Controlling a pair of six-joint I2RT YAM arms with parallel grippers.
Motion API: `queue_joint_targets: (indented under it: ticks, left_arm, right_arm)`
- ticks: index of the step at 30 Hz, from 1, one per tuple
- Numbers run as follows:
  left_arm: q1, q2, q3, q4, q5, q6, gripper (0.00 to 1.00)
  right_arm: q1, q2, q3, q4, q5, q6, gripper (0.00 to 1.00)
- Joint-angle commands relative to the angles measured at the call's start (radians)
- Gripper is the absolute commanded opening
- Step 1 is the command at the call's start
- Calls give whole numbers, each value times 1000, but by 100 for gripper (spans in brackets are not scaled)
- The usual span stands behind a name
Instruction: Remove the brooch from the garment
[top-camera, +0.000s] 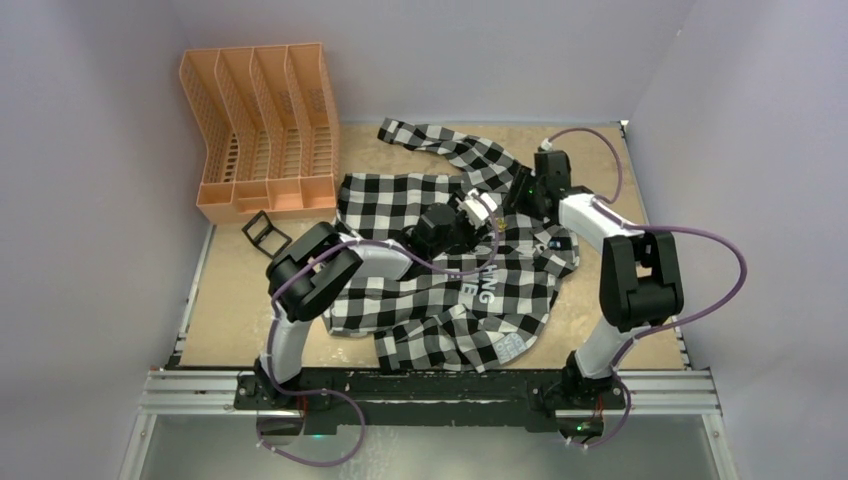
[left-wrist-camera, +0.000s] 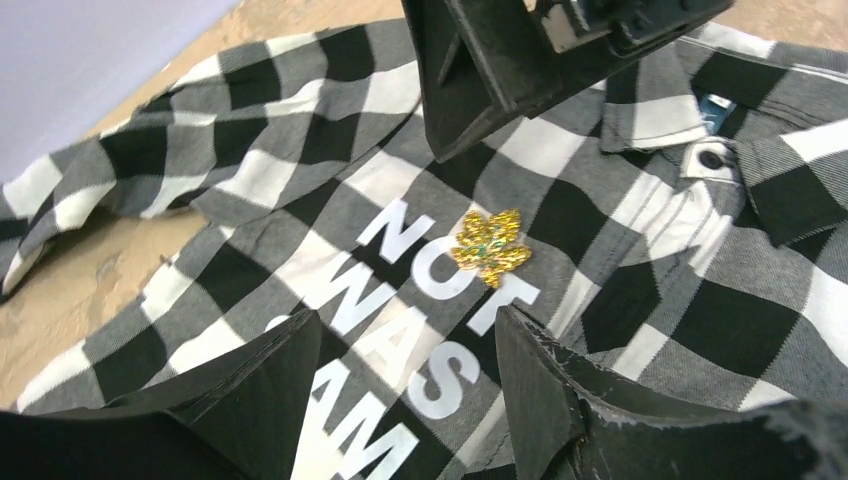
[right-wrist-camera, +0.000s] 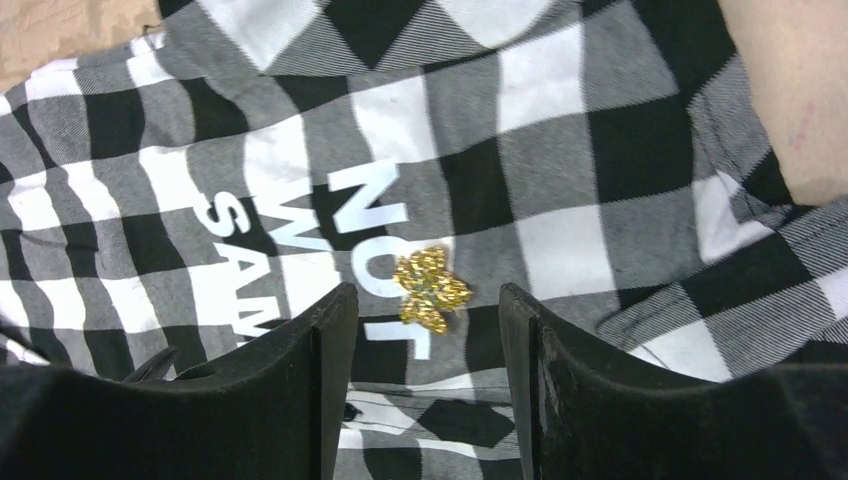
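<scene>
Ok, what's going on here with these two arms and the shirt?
Two robot arms are working over a black-and-white checked shirt lying on the table. A small gold brooch is pinned on the shirt's white lettering. The left gripper and the right gripper both hover open close to the brooch, from opposite sides. Neither holds it, so the brooch is not yet off.

Shirt (left-wrist-camera: 300, 130) print (left-wrist-camera: 400, 232): "NOT", "WAS", "SAM…"; rest cut off.

Bright even diffuse light, soft faint shadows, sharp wrist views, brooch (left-wrist-camera: 489, 246) glinting
</scene>
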Motion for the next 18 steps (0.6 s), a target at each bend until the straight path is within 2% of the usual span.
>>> queue_joint_targets:
  ticks: [1,11,18]
  left_arm:
    - [36,-62,-15,-94,-5,-178,63]
    - [85,-76,7,-325,-78,-409,64]
    - [85,-96,-30,-378,-93,-478,64]
  right_arm:
    - [78,36,110,-141,193,-56,58]
    - [168,196,298,-308,314,-105,54]
    - [188,257,374,-363,346,-101,46]
